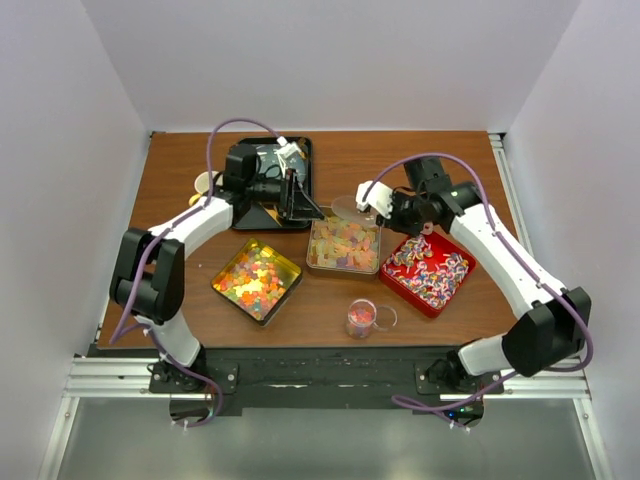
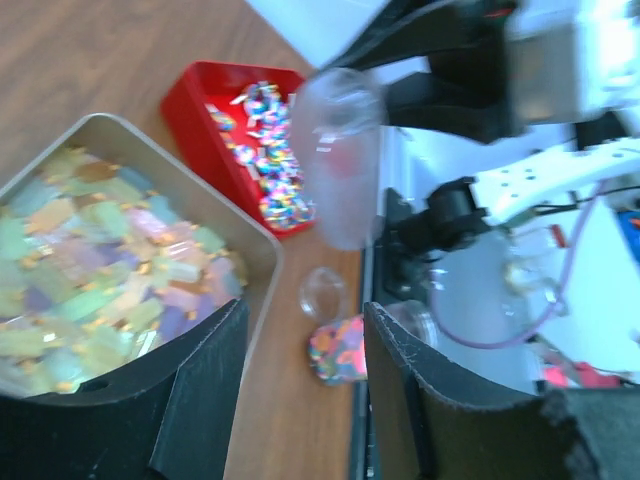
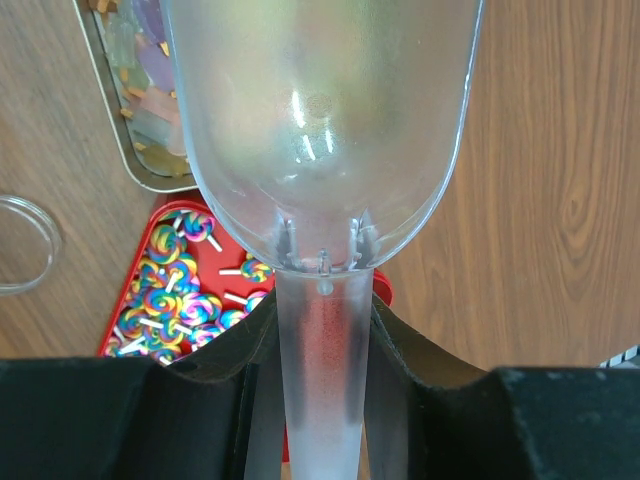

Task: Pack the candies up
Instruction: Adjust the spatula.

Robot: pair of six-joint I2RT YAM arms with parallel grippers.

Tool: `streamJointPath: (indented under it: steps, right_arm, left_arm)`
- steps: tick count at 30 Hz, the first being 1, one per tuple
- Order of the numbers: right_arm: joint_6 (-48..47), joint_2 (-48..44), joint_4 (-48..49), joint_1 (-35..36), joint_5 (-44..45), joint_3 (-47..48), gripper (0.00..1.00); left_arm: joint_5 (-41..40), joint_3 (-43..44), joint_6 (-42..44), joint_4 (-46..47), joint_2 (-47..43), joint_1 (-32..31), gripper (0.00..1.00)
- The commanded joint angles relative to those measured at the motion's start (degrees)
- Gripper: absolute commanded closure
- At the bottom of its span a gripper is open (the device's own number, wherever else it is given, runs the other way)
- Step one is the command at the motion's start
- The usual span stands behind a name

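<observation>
Clear scoop (image 3: 320, 130) clamped in my right gripper (image 3: 320, 335), plainest at that wrist, left gripper (image 2: 303, 335) spread empty, gold tin (image 1: 229, 263) of bright cubes (image 1: 258, 281) only overhead, pastel candies (image 1: 345, 246) in silver tray (image 1: 342, 272), striped pieces (image 1: 428, 272) in red tray (image 1: 456, 290)

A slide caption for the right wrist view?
Right fingers hold a clear scoop by its handle; red candy tray behind.

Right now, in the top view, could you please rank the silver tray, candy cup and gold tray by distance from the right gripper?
From the right gripper:
1. Silver tray, beside its scoop.
2. Candy cup, near edge.
3. Gold tray, left side.
</observation>
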Motion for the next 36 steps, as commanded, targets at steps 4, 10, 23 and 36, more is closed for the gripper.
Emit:
streamJointPath:
  steps: [4,10,23,36]
  right_arm:
    - [-1.0,2.2,4.1,1.4,7.2,2.9,1.0]
    - [-1.3,2.2,4.3,3.1,7.2,3.1,1.0]
    - [-2.4,2.6,4.2,6.2,8.7,4.5,1.0]
    - [-2.5,4.9,6.3,9.0,10.9,5.3,1.0]
  left_arm:
    - [7.7,-1.6,-18.0,20.8,0.3,-0.1,0.45]
    - [5.3,-1.0,-17.5,19.1,1.9,-0.1,0.44]
    - [1.9,1.9,-15.7,16.0,6.7,0.1,0.48]
    - [5.1,4.4,-22.7,24.3,11.4,0.0,0.68]
